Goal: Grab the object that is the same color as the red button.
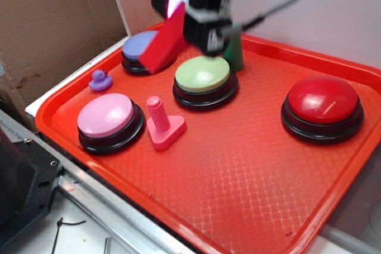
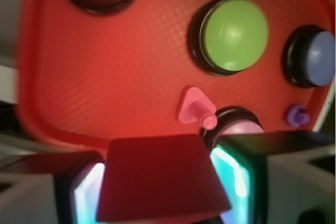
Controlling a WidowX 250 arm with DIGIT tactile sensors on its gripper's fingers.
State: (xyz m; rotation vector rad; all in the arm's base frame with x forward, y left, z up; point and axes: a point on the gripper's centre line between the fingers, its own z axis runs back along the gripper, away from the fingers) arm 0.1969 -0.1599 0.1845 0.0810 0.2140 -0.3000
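The grasp looks done; the black gripper (image 1: pixel 178 13) is closed on the flat, solid red plastic wedge block (image 1: pixel 164 43), a finger (image 2: pixel 239 174) pressed against each broad side, and holds it lifted clear of the red plastic tray (image 1: pixel 238 176); what remains, I judge, is only to keep it steady; the block's long axis slants down from the jaws toward the purple dome button (image 1: pixel 138 46); the glossy red dome button (image 1: pixel 323 99) sits well apart.
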